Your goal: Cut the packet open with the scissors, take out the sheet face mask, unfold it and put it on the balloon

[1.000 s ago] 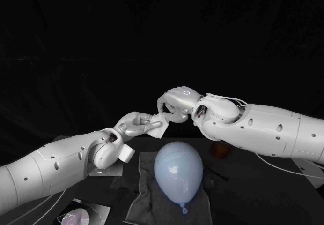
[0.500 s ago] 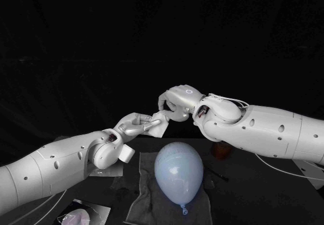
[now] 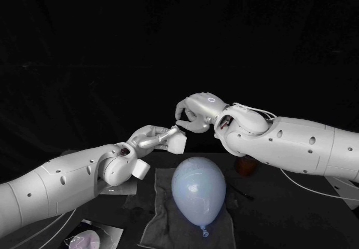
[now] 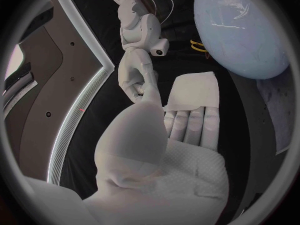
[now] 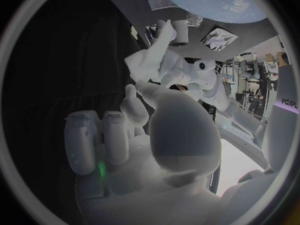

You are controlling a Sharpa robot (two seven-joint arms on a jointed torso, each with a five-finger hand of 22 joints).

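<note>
My left hand [image 3: 152, 139] holds the folded white sheet mask [image 3: 176, 142] between thumb and fingers, above the far end of the balloon. The mask [image 4: 194, 90] lies flat against that hand's fingertips. My right hand [image 3: 196, 114] hovers just above it with its fingers curled in. Its thumb tip reaches the edge of the mask [image 5: 147, 65], and I cannot tell whether it pinches a layer. The pale blue balloon [image 3: 198, 188] lies lengthwise on a grey cloth [image 3: 159, 220], knot toward me.
A silver packet [image 3: 91, 240] lies at the near left of the black table, and another silvery piece [image 3: 118, 190] sits under my left forearm. An orange-brown object [image 3: 245, 166] stands right of the balloon, under my right arm. Yellow loops like scissors handles [image 4: 199, 46] lie beside the balloon [image 4: 244, 30].
The mask has tipped more upright in my left hand and sits slightly lower against the right hand's fingers. Both arms have barely moved.
</note>
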